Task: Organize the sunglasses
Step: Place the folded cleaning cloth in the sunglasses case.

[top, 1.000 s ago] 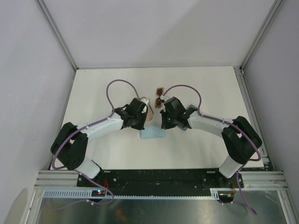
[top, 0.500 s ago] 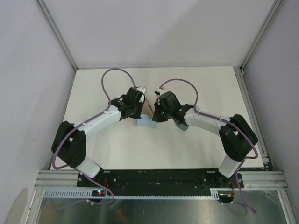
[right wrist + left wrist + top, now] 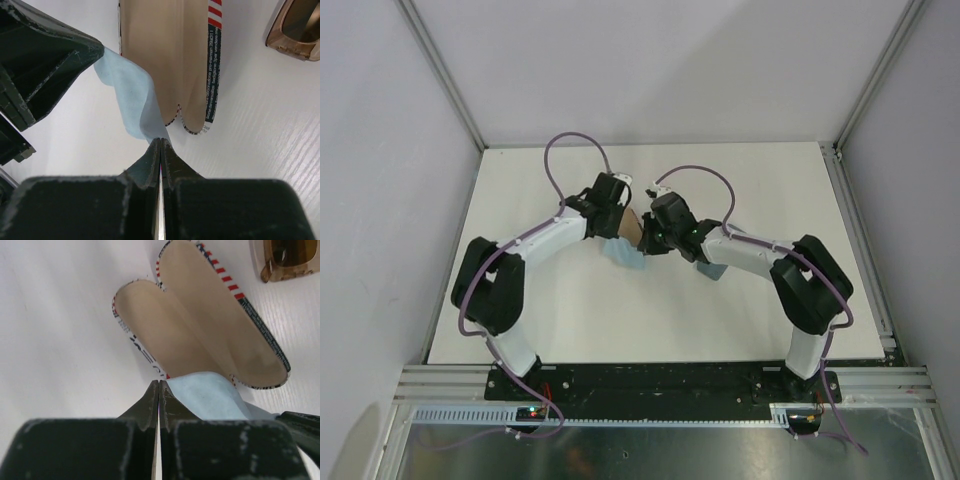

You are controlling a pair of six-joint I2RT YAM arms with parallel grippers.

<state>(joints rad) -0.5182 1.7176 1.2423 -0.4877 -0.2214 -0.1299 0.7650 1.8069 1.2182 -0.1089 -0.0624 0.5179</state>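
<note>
The brown-amber sunglasses (image 3: 289,259) (image 3: 298,29) lie on the white table just beyond an open case (image 3: 210,325) (image 3: 167,50) with a tan lining and a red, white and blue striped rim. A light blue cloth (image 3: 212,396) (image 3: 127,92) (image 3: 626,254) hangs between my two grippers at the case's near end. My left gripper (image 3: 159,385) (image 3: 619,236) is shut on one corner of it. My right gripper (image 3: 161,142) (image 3: 649,241) is shut on the opposite corner. From above, both wrists cover the sunglasses and most of the case (image 3: 632,227).
The white table (image 3: 540,300) is boxed in by grey walls and aluminium posts (image 3: 835,155). A metal rail (image 3: 660,380) carries the arm bases at the near edge. Purple cables (image 3: 570,145) loop above both wrists.
Both arms have reached farther from their bases and drawn together. The cloth, already held between the two grippers before, now hangs closer to the case.
</note>
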